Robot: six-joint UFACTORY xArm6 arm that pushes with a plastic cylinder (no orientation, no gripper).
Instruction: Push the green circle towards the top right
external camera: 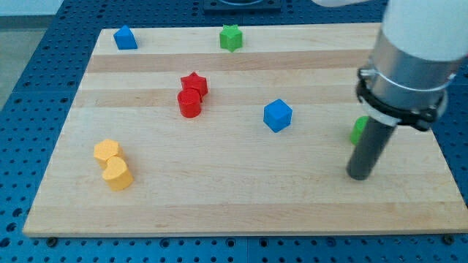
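Observation:
The green circle (pixel 357 130) shows in large part at the view's right; the rod hides only its right part. My tip (pixel 360 176) rests on the wooden board (pixel 234 204) just below the green circle, towards the view's bottom. A green star (pixel 231 37) sits near the board's top edge.
A blue cube (pixel 278 115) lies left of the rod. A red star (pixel 194 85) touches a red cylinder (pixel 189 103) at centre left. Two yellow blocks (pixel 107 151) (pixel 117 174) sit at lower left. A blue block (pixel 125 38) is at top left.

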